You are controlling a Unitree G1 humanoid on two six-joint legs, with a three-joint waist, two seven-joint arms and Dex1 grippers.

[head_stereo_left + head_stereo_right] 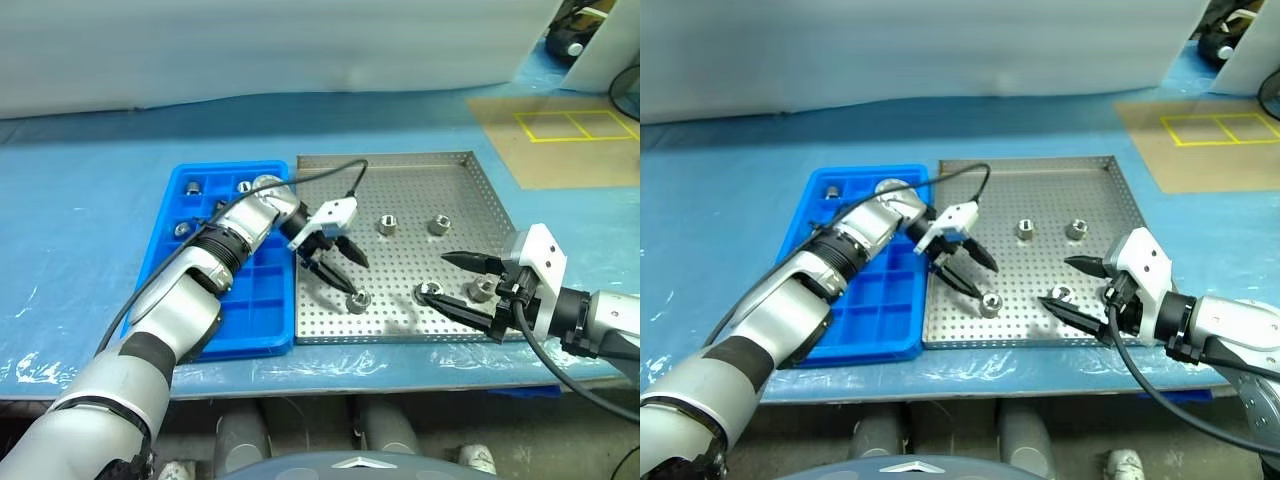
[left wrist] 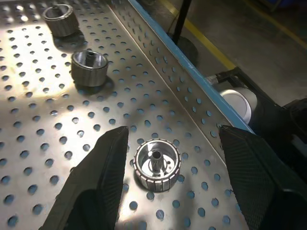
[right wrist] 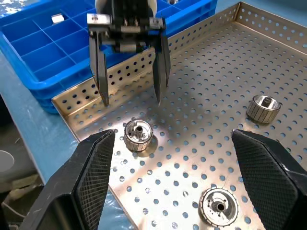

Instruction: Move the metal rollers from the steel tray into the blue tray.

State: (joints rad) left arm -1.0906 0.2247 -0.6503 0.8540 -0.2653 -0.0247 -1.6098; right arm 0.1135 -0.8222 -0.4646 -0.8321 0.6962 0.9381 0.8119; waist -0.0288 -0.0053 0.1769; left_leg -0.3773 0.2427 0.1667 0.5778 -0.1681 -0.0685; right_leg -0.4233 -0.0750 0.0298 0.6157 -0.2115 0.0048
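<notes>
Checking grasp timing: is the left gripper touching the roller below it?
Apart. The right wrist view shows the left gripper open above the roller, with tray floor between.

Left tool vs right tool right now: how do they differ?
The left tool hangs above the roller near the steel tray's front-left edge, fingers slanting down; the right tool slants much the same over the front-right area. Right's fingers gape wider than left's. Both are open and empty.

The left arm hides part of the blue tray [image 1: 262, 310]; its rollers [image 1: 193, 187] are too small to count.
</notes>
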